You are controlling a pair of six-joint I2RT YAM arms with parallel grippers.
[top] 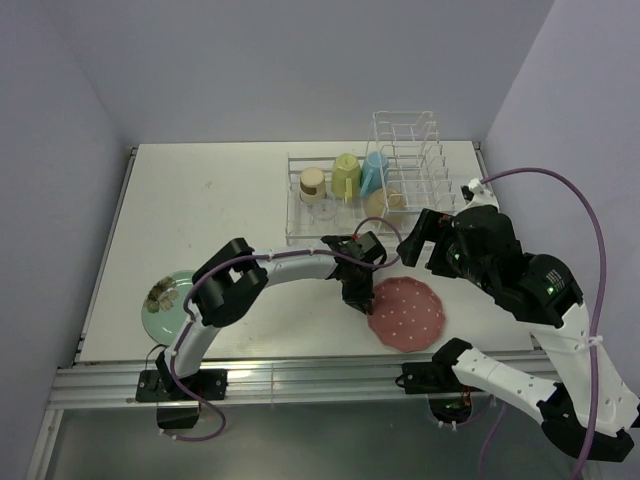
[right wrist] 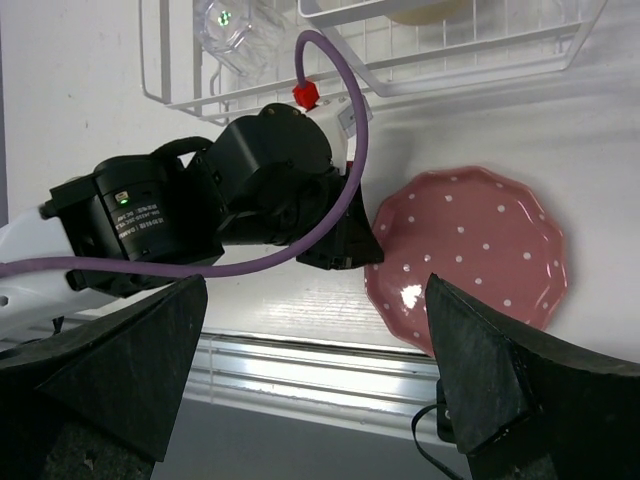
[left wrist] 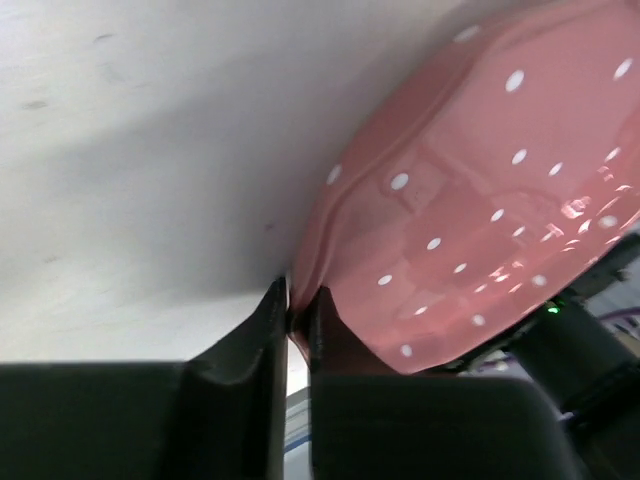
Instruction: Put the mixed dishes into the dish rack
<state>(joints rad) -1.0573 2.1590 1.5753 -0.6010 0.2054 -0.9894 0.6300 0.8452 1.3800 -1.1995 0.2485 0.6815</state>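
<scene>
The pink scalloped white-dotted plate (top: 407,313) lies near the table's front, right of centre. My left gripper (top: 361,296) is shut on its left rim; the left wrist view shows both fingers pinching the plate (left wrist: 470,220) edge. My right gripper (top: 418,240) is open and empty, above the table between plate and rack; its view shows the plate (right wrist: 470,255) and the left gripper (right wrist: 340,240). The mint-green plate (top: 166,304) lies at the front left. The white dish rack (top: 375,185) holds the metallic-tan cup (top: 313,184), yellow-green mug (top: 346,175), light-blue mug (top: 373,172), clear glass (right wrist: 232,30) and cream bowl (top: 388,201).
The table's front edge with its aluminium rail (top: 300,380) runs just below the pink plate. The room's walls close in the table at the back and both sides.
</scene>
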